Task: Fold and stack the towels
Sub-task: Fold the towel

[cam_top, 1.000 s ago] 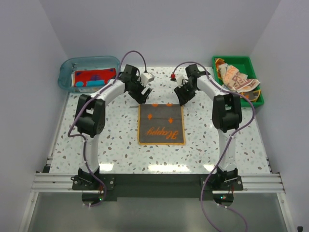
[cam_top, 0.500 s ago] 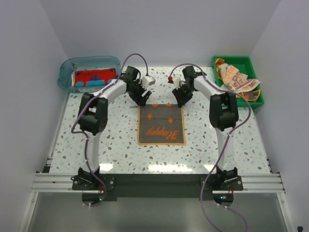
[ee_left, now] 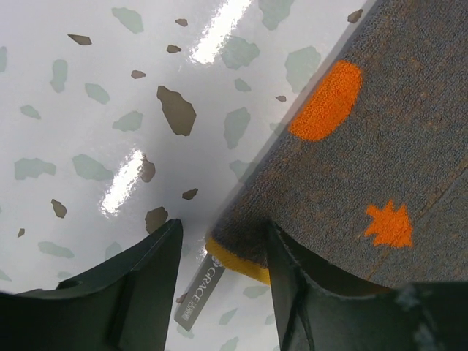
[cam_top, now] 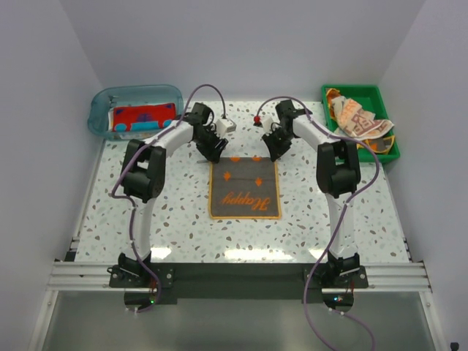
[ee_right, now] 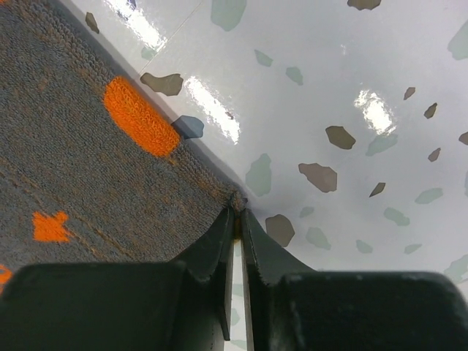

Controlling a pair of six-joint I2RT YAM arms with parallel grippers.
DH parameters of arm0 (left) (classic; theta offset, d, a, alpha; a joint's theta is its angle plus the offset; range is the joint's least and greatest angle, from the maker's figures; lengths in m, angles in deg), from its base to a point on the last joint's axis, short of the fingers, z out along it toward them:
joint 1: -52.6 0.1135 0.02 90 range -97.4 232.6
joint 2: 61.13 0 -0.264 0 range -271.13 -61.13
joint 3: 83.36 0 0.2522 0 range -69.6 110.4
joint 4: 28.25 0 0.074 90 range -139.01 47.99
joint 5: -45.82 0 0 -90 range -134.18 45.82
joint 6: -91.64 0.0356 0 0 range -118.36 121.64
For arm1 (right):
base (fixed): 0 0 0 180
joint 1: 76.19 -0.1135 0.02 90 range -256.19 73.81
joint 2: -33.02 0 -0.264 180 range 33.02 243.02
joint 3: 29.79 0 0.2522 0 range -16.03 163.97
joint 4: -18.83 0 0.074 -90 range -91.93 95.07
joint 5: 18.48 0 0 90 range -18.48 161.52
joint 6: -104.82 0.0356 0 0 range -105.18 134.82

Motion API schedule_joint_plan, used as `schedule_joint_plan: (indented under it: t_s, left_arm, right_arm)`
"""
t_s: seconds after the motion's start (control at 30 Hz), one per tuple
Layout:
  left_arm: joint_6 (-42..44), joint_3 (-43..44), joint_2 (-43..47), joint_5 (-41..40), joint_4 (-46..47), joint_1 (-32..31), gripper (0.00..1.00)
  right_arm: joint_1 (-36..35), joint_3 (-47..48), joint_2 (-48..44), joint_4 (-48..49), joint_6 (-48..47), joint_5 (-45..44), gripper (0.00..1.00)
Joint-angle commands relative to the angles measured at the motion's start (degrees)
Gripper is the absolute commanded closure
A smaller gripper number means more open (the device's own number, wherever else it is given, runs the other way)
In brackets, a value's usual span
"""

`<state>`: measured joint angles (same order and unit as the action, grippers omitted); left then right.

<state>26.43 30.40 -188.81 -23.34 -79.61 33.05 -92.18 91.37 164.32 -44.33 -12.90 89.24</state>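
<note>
Speckled white terrazzo table sits between plain pale walls, with both arms reaching from the near edge toward its middle. A grey towel lies flat and unfolded at the centre, edged in orange, with orange lettering near its front edge.

The left gripper is down at the towel's far-left corner. In its wrist view the fingers stand partly apart and straddle that corner. One finger is clear of the cloth over bare table, and the other is at the towel's edge. A grey label juts from the yellow-orange hem between them. An orange dot and a small orange leaf show on the pile nearby.

The right gripper is at the far-right corner. Its fingers are drawn almost together, with only a sliver between them, pinching the very tip of the corner, which stays low against the table.

A clear blue tub at the far left holds a red towel with teal showing at its edge. A green tray at the far right holds a crumpled peach-patterned towel. Both are well apart from the grey towel.
</note>
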Motion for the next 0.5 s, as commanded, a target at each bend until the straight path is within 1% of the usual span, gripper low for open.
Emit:
schedule_joint_plan:
  t_s: [0.0, 0.2, 0.27, 0.47]
  left_arm:
    - [0.52, 2.12, -1.17, 2.01, -1.86, 0.39, 0.47]
    - [0.43, 1.33, -2.66, -0.18, -3.18, -0.22, 0.48]
    - [-0.01, 1.24, -3.36, -1.06, -3.52, -0.40, 0.53]
    - [0.08, -2.35, -3.72, -5.81, -5.20, -1.72, 0.54]
  right_arm:
    - [-0.80, 0.89, 1.23, -1.48, -0.75, 0.13, 0.92]
    - [-1.59, 0.45, 1.23, -1.48, -0.84, -0.84, 0.95]
    - [-1.59, 0.01, 1.23, -1.04, -0.66, -1.89, 0.95]
    - [-1.76, -2.10, 0.44, 1.06, -0.05, -3.30, 0.96]
